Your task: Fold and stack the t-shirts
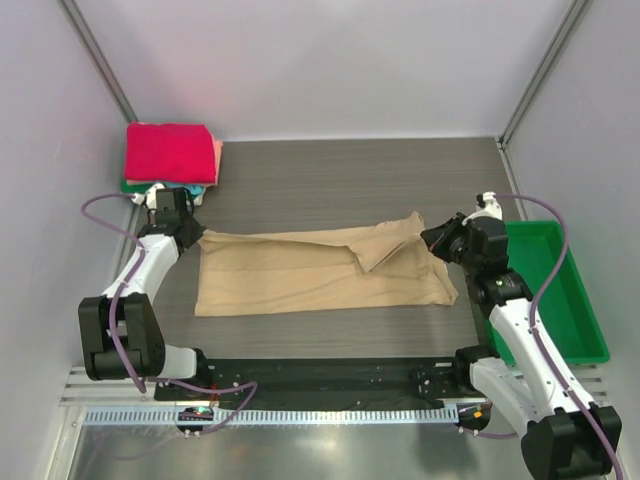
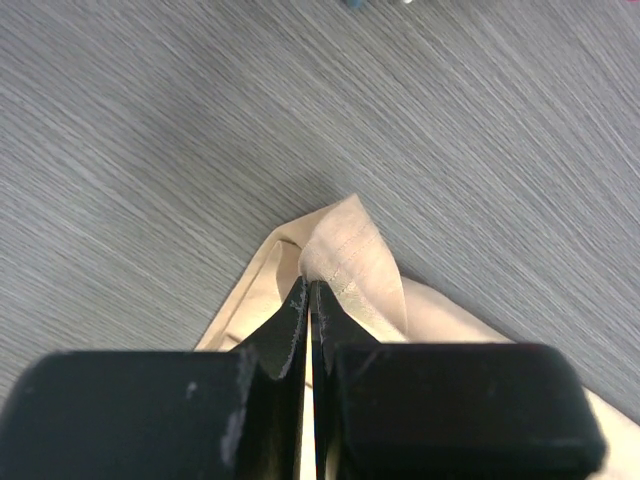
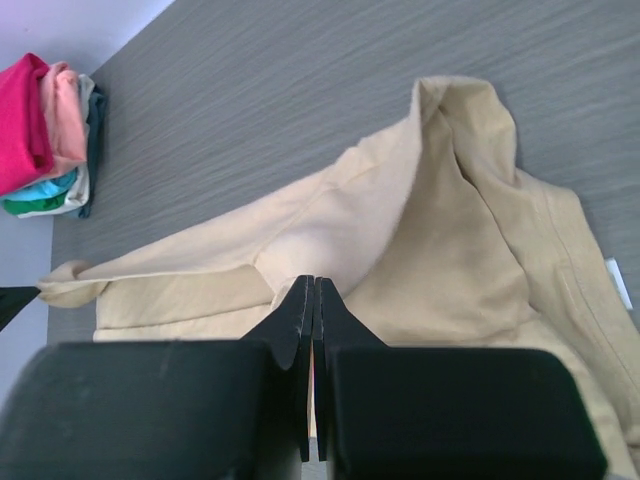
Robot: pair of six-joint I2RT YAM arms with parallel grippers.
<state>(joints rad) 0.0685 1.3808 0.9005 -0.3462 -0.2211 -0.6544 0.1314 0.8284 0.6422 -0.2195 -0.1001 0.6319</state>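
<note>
A tan t-shirt (image 1: 320, 270) lies spread across the middle of the dark table, with a flap folded over at its right part. My left gripper (image 1: 190, 226) is shut on the shirt's far left corner (image 2: 345, 255). My right gripper (image 1: 432, 238) is shut on a pinch of the shirt's cloth (image 3: 300, 250) at its right end. A stack of folded t-shirts (image 1: 172, 157), pink-red on top with salmon, teal and green below, sits at the far left corner; it also shows in the right wrist view (image 3: 45, 135).
A green plastic tray (image 1: 560, 290) stands at the right, beside my right arm. Grey walls close the table at the left, back and right.
</note>
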